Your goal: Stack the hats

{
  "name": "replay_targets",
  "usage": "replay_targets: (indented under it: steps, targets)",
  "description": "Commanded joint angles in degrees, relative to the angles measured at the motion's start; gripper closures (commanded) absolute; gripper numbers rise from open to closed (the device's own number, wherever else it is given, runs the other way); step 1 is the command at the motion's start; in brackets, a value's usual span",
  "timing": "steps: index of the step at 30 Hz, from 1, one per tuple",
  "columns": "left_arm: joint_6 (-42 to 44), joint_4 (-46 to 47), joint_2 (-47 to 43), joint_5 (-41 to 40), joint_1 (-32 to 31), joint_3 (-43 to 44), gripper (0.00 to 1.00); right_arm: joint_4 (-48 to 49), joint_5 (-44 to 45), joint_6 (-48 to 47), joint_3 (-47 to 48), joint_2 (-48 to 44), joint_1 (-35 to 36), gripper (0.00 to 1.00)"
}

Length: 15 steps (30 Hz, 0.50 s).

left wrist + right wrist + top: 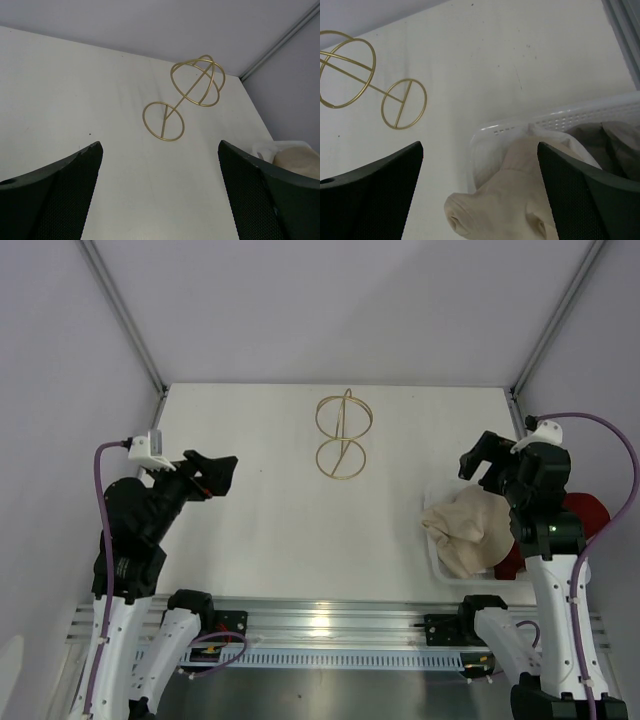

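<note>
Currently, left gripper (pixel 212 476) and right gripper (pixel 484 460) gape wide, empty. At four o'clock on the bench (pixel 260 540), the cream hat (pixel 463 532) slumps over the basket (pixel 520 131) rim, dark red hat (pixel 588 508) and grey hat (pixel 620 136) alongside. Soft, light, floppy: probably best pinched at the brim.

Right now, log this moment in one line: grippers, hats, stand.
left gripper open, empty | right gripper open, over basket | cream hat draped over basket rim | grey hat in basket | red hat partly hidden | stand bare
</note>
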Motion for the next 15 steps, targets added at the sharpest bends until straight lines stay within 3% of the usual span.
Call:
replay_targets:
  steps: [1, 4, 8, 15]
  targets:
    - [1.07, 0.32, -0.41, -0.13, 0.76, -0.11, 0.01, -6.02, 0.74, 1.69, 3.13, -1.59, -0.01, 0.01]
    - [1.07, 0.32, -0.06, 0.30, 0.76, -0.37, 0.00, -8.58, 1.89, 5.28, 1.47, -2.99, -0.10, 0.01]
    - [1.15, 0.59, 0.38, 1.89, 0.76, -0.81, 0.00, -9.11, -2.77, 9.86, -4.06, -4.49, -0.10, 0.01]
    - [1.86, 0.23, -1.11, 2.33, 0.68, -1.25, 0.00, -7.89, 1.80, 10.84, -8.20, -4.31, 2.71, 0.00]
